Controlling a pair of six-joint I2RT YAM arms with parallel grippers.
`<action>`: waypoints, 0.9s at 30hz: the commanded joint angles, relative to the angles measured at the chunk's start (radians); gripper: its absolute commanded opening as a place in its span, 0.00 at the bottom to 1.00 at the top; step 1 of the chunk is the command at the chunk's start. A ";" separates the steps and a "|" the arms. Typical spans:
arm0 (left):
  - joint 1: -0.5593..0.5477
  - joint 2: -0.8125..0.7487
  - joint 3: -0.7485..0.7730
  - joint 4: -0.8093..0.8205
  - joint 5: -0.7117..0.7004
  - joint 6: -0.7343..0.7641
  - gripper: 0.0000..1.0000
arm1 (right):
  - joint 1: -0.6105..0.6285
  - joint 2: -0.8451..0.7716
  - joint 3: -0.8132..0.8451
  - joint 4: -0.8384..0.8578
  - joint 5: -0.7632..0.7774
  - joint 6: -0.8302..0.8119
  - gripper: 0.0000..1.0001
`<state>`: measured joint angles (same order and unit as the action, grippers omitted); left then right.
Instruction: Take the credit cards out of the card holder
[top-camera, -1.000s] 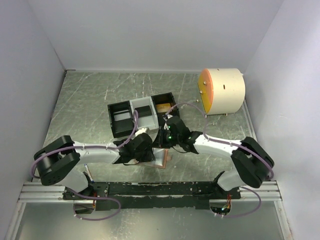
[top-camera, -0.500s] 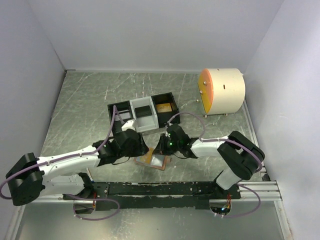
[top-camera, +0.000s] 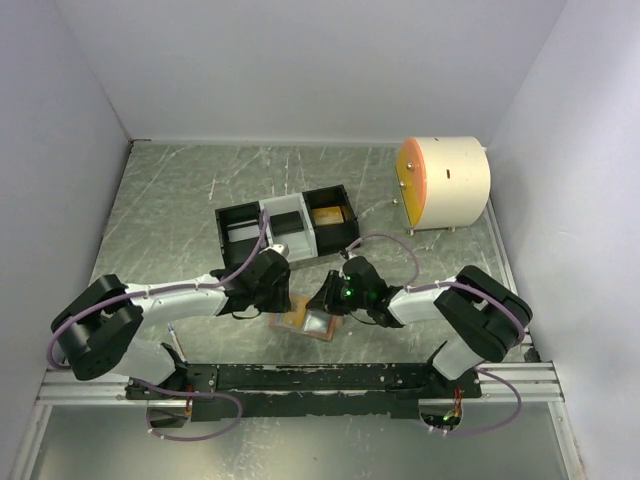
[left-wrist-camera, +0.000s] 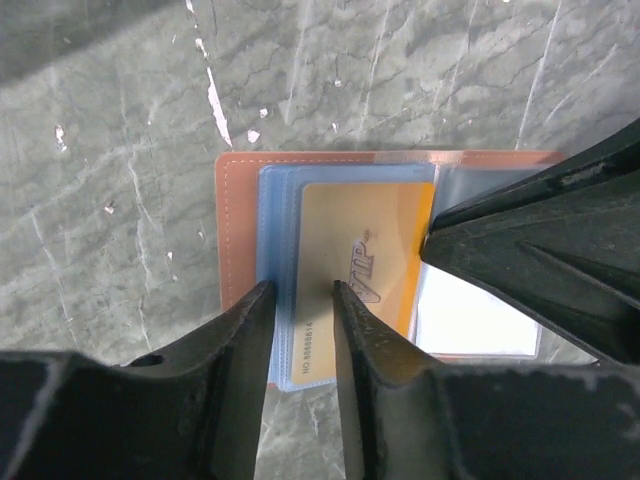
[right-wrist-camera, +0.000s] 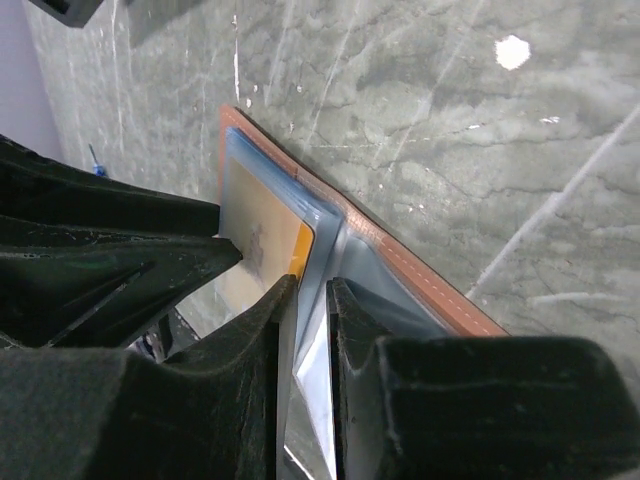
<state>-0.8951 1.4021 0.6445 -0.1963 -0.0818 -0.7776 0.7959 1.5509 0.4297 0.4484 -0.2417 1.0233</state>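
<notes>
Holder lies open on the table. Its gold card has one edge between the left gripper fingers, while the right gripper straddles a pocket. Both jaws are narrowly parted, and I cannot tell whether either grips.

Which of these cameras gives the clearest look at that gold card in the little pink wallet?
The left wrist view: the gold card lies flat to the camera, lettering visible. The right wrist view shows it slanted and partly hidden. From above, the wallet is too small for detail.
</notes>
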 joint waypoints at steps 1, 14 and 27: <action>0.003 0.033 0.034 0.013 0.053 0.023 0.37 | -0.001 -0.010 -0.060 0.108 0.039 0.071 0.20; -0.039 -0.032 -0.098 0.080 0.086 -0.131 0.31 | -0.003 -0.036 -0.043 0.080 -0.018 0.109 0.16; -0.120 -0.006 -0.062 -0.005 -0.041 -0.233 0.32 | -0.001 -0.100 -0.001 -0.124 -0.081 -0.086 0.19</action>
<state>-0.9932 1.3838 0.5922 -0.1490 -0.1024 -0.9695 0.7834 1.4818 0.3878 0.4084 -0.2653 1.0386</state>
